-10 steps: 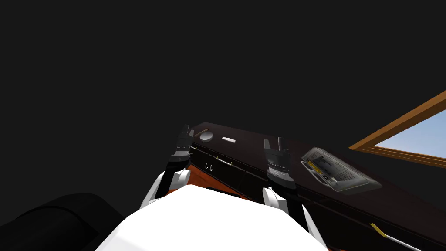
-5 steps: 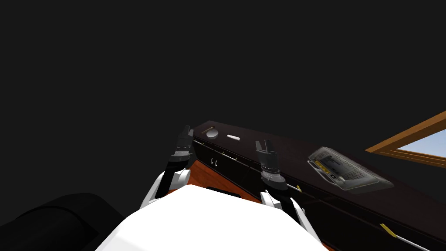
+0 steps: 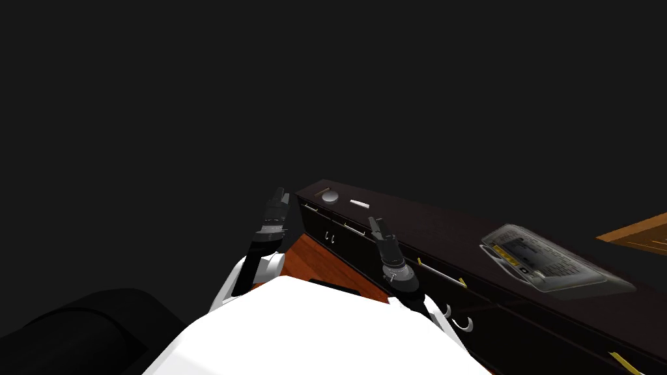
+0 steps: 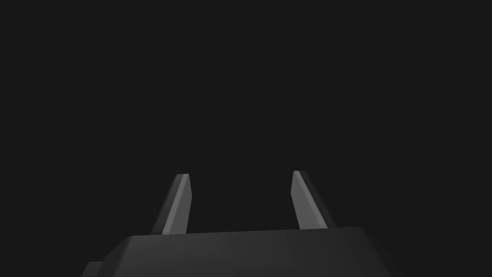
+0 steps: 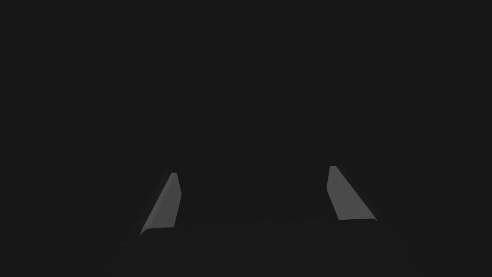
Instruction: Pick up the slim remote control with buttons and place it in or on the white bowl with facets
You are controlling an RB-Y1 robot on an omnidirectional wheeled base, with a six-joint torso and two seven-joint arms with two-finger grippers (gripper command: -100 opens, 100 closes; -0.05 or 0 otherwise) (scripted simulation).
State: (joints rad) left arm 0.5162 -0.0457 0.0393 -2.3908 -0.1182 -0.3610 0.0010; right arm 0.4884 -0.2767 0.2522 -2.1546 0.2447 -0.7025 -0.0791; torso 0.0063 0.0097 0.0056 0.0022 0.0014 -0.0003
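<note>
Dark matt cabinet, matt white remote, reddish wood floor, pale metal drawer handle, translucent glossy case

Far along the dark cabinet top, close to its end: a slim remote control, small, pale and bar-shaped, lying flat with its long side roughly along the length of the top, buttons too small to make out. Just beside it, nearer the very end of the top and parted from it by a narrow gap: a round, grey-white bowl, standing upright near the front edge, facets too small to tell.
</note>
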